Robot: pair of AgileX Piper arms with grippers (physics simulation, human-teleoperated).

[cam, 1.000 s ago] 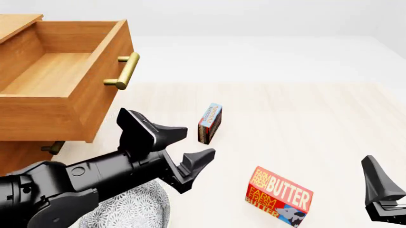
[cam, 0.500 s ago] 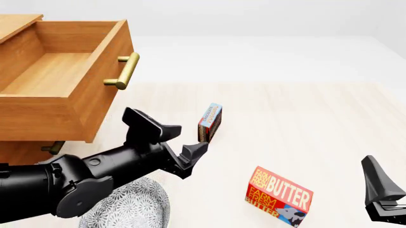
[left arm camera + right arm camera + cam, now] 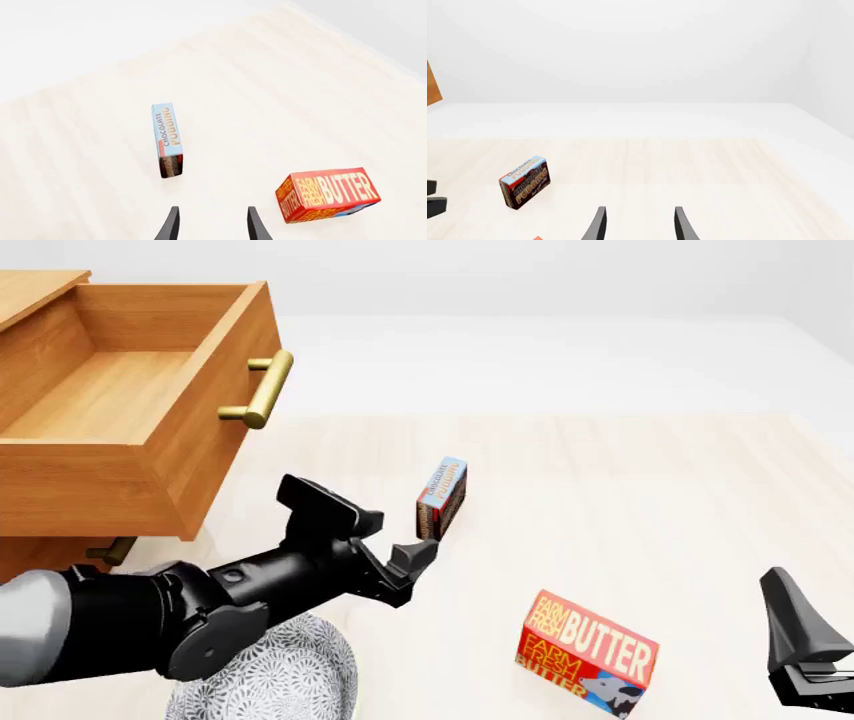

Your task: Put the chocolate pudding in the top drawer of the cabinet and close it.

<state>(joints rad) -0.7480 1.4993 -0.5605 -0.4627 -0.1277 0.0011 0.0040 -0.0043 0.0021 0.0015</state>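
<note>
Chocolate pudding (image 3: 442, 498) on edge, on table; top drawer (image 3: 134, 400) open.

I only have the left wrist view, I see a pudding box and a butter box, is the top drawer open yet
Observer: Yes, the top drawer is pulled out, nothing visible inside.
Operator: Where's my left pincer relative to the pudding?
Observer: The left pincer is open, just short of the chocolate pudding, on the near side, not touching.
Operator: And the right pincer?
Observer: The right pincer sits at the near right edge, open and holding nothing, well away from the butter box.
</note>
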